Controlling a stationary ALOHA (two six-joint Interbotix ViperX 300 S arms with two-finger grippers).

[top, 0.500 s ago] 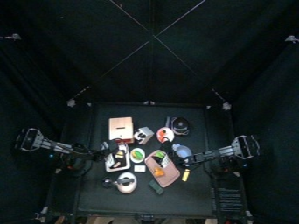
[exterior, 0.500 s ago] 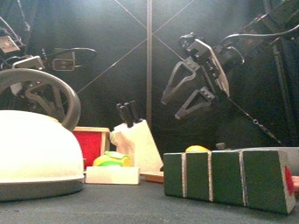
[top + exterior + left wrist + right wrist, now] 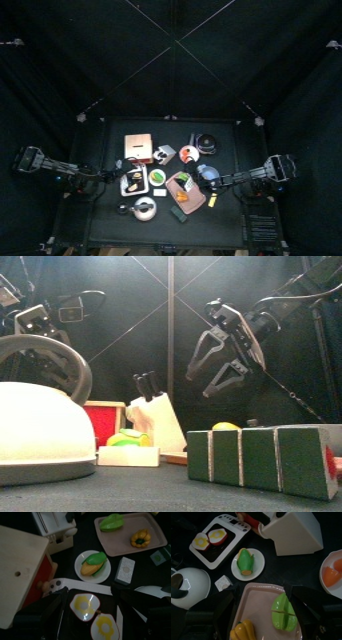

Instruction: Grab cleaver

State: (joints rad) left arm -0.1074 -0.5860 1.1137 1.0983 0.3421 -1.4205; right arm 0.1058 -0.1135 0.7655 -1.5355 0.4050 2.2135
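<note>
Neither arm has taken a cleaver: the left gripper (image 3: pixel 85 612) and right gripper (image 3: pixel 261 604) both hover open and empty away from the knife block (image 3: pixel 291 532), handles untouched.

- You have two black arms over the table, one gripper each: left gripper (image 3: pixel 85 614), right gripper (image 3: pixel 261 614).
- One white knife block (image 3: pixel 294 533), dark handles (image 3: pixel 144 384) sticking out; their number can't be told.
- One white kettle (image 3: pixel 40 431).
- One pink tray (image 3: pixel 261 594), with one green pepper (image 3: pixel 283 611) and one yellow pepper (image 3: pixel 243 631) on it.
- One small white plate (image 3: pixel 258 566) holding one corn cob (image 3: pixel 245 561).
- One wooden box with a red front (image 3: pixel 17 567).
- Two yellow-centred egg-like pieces (image 3: pixel 85 604) on a white toy cooktop with a black top.
</note>
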